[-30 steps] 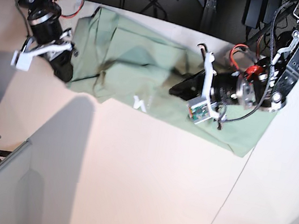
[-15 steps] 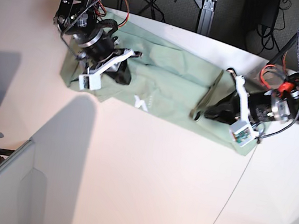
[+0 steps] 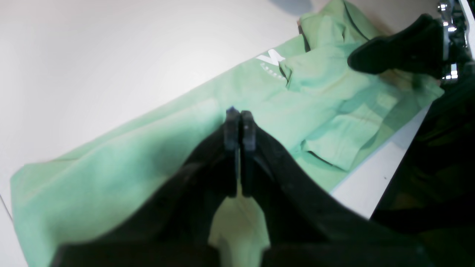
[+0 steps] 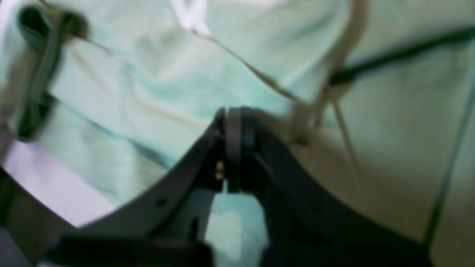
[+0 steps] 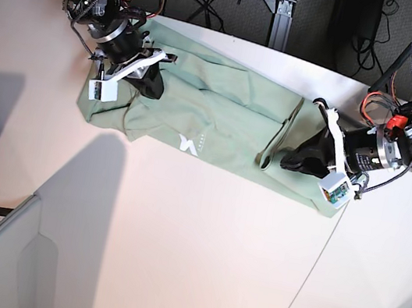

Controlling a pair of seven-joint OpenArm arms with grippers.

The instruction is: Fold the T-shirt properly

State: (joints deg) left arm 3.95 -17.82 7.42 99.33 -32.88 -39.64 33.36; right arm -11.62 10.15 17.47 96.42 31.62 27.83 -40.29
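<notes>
Base view shows both arms reaching in from the far corners over the bench (image 5: 178, 228), each bent low with its wrist angled down toward the cloth. On that view's right, the left gripper (image 5: 294, 159) lies nearly level, its black tip pointing toward the middle of the T-shirt (image 5: 212, 115); on the view's left, the right gripper (image 5: 153, 83) slants down onto the other end of the garment.

Left wrist view shows that gripper's jaws pressed flat together with nothing between them, hanging just above the fabric. In the blurred right wrist view the other jaws also meet, tips against the cloth, and no fabric can be made out pinched in them.

Along the bench's far side the T-shirt lies as a long band, its long axis running from the far left down toward the right. It is pale mint green, soft and matte, rumpled into overlapping folds at the left end, with a raised crease near the right end and a small white logo (image 5: 189, 144) by the near edge.
</notes>
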